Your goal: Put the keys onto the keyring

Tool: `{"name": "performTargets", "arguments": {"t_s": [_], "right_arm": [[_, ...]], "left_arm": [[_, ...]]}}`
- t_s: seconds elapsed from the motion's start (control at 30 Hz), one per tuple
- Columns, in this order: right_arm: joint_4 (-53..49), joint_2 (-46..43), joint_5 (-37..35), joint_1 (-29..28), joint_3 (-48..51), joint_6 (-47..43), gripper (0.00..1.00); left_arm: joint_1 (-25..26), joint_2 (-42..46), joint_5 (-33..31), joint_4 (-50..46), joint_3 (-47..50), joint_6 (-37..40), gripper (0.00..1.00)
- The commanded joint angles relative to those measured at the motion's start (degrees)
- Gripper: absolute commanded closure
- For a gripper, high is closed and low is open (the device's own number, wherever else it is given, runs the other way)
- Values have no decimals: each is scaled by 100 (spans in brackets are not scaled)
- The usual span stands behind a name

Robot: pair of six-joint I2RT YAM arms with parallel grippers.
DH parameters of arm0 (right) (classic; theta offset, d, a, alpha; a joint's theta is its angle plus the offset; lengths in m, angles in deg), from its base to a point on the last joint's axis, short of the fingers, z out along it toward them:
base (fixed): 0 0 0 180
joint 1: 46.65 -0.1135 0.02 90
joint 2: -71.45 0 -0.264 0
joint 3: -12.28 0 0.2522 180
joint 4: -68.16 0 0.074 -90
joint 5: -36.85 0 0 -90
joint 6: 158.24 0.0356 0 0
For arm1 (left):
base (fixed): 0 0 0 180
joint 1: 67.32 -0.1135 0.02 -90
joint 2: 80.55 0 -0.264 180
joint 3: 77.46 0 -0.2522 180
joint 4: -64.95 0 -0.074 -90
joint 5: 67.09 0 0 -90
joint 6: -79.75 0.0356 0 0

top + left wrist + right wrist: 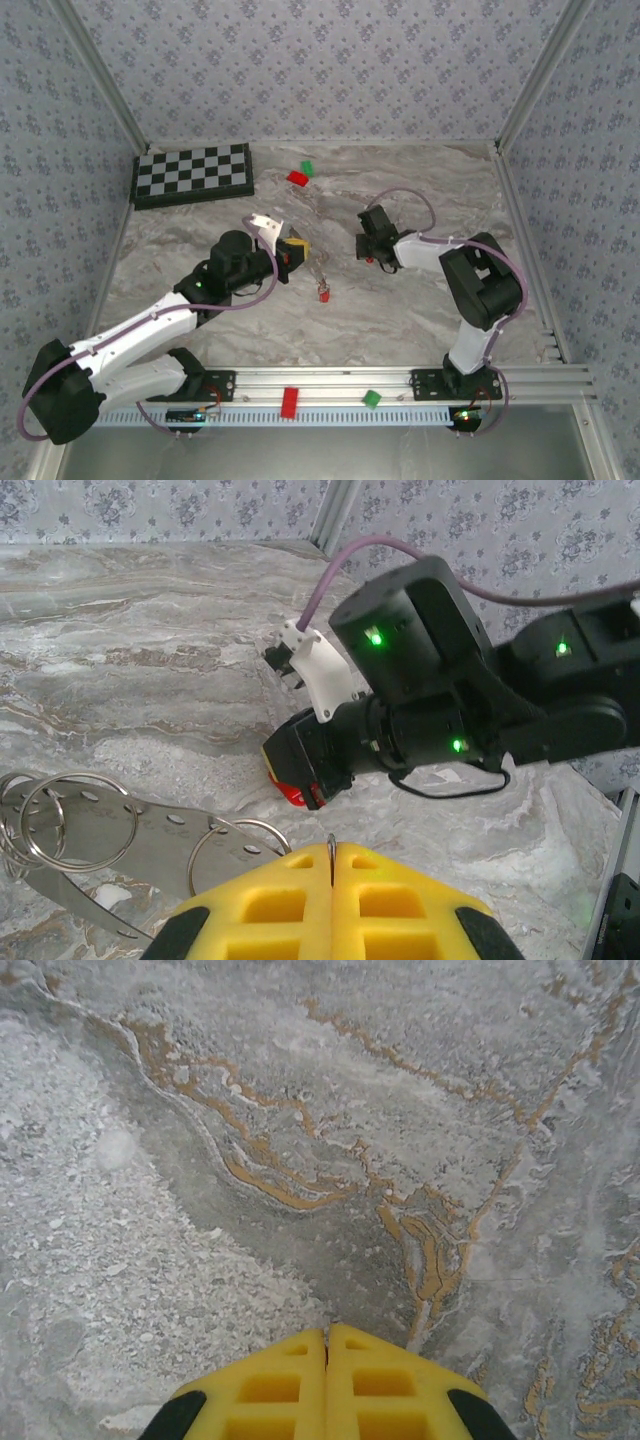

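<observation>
My left gripper (293,252) (332,865) is shut, its yellow fingers pinching a thin wire ring of the keyring (110,825). The keyring's grey perforated band with several split rings hangs in the air to the left of the fingers. One red-headed key (323,294) hangs from the keyring just right of and nearer than the left gripper. My right gripper (366,250) (327,1345) is shut, tip down on the marble, facing the left one. A red key head (290,792) shows under its tip. Whether it is pinched there I cannot tell.
A chessboard (192,174) sits at the back left. A red block (297,178) and a green block (307,168) lie at the back centre. Another red block (290,401) and green block (371,399) rest on the front rail. The right arm's body (450,700) looms close ahead.
</observation>
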Motion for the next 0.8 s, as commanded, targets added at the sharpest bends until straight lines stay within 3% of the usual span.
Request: {"name": "performTargets", "arguments": {"t_s": [0.0, 0.5, 0.77], "right_arm": [[717, 44, -589, -170, 505, 156, 100], [3112, 314, -1207, -807, 1732, 464, 100], [3254, 360, -1214, -881, 1864, 454, 100]], "left_arm": [[40, 181, -64, 334, -33, -2, 100], [38, 209, -111, 322, -5, 3, 100], [39, 224, -121, 321, -3, 7, 100]]}}
